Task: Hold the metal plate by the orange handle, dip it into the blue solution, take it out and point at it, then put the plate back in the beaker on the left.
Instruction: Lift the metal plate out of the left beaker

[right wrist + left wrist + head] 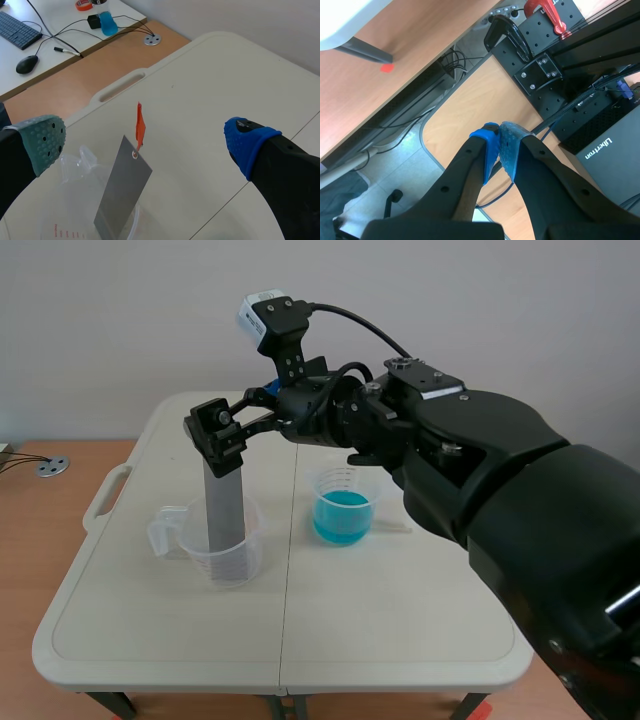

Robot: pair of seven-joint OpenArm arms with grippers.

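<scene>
The right arm (520,500) fills the right side of the scene view, a heavy black body coming in from the right and reaching past the middle of the table (150,620). Its right gripper (240,420) sits directly over the top of the metal plate (225,510). In its own wrist view, the right gripper (145,142) is spread wide. The grey-green pad (45,140) is far out on one side and the blue pad (245,142) far out on the other.

The orange handle (140,127) stands between the fingers, roughly midway. There is bare table on both sides of it, and it touches neither pad. The gripper holds nothing.

The handle rises from a small hole at the middle of the top edge of the metal plate (122,192). The plate reaches down below the gripper into the clear beaker (225,555) and stands there nearly upright.

To the gripper's wrist side, well apart from the plate, the cup (343,530) with the blue solution (343,510) stands on the table.

The left gripper (499,132) is seen only in its own wrist view. Its blue pad and grey-green pad are pressed together with nothing between them. Beyond the fingertips are a wooden surface and a black perforated mount (545,45).
</scene>
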